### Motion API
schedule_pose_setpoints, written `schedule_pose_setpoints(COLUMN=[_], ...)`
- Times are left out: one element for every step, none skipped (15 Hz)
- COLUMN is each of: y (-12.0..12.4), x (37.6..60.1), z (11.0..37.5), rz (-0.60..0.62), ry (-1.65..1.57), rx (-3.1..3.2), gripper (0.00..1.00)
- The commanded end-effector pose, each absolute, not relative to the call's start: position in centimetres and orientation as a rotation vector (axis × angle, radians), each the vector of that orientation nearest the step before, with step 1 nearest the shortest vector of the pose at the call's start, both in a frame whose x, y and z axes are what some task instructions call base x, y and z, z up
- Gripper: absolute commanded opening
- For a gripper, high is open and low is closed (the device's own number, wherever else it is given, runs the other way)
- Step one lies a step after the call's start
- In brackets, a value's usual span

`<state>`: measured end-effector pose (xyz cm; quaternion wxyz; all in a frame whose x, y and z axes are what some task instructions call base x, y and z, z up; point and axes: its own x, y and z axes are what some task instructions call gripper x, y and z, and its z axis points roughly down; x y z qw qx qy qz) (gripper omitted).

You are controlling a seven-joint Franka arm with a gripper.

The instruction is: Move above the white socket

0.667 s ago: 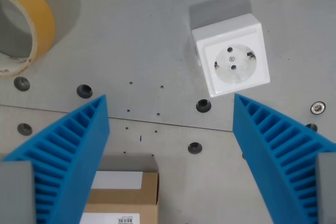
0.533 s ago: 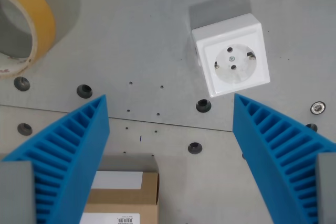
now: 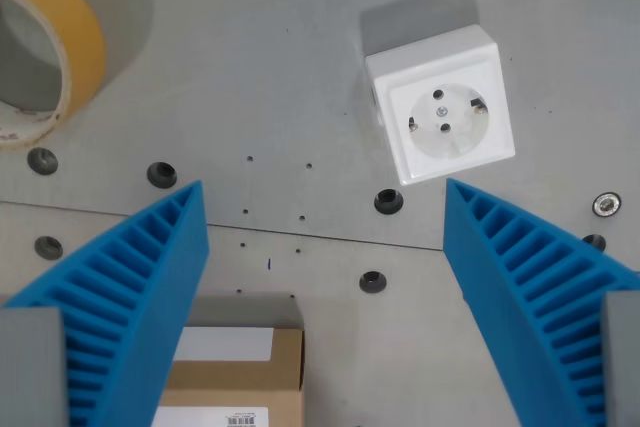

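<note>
Gripper [image 3: 325,237] seen spread wide; two blue ribbed fingers [image 3: 130,297] noted, one at each lower side of the wrist view. Nothing is held between them and nothing is touched.

One white socket [image 3: 441,107] is recorded, far and to the wrist view's right, ahead of the right finger and apart from it, resting on the grey table [image 3: 260,67]. Its face is turned up toward the camera. The square housing is rotated slightly out of line with the frame; its two pin holes lie nearly one above the other.

One roll of yellow tape [image 3: 45,52] is noted far left, cut by the frame edge. One cardboard box [image 3: 232,377] with white labels is seen near, between the fingers. Several dark holes are scattered over the table.
</note>
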<state>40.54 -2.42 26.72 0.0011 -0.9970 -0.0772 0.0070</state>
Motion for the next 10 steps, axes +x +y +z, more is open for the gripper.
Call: schedule_pose_setpoints(y=[-2.6,-2.7,-2.7,-2.8,-2.9,-3.0,-3.1,-3.2,-3.4,-3.5], x=[40.6,40.6,40.5,40.5,40.5,40.5,40.5,40.5,40.5,40.4], z=[26.7,26.6,26.5,26.4,26.2,26.0,25.9,25.7,25.5,25.3], rz=[0.008,0.006,0.002,-0.003,-0.009,-0.016,-0.024,-0.032,-0.041,-0.048], ry=[-0.087,-0.053,-0.009,0.029,0.082,0.13,0.182,0.235,0.288,0.34], rx=[-3.143,-3.145,-3.147,-3.148,-3.148,-3.148,-3.147,-3.145,-3.143,-3.139], gripper=[1.0,1.0,1.0,1.0,1.0,1.0,1.0,1.0,1.0,1.0])
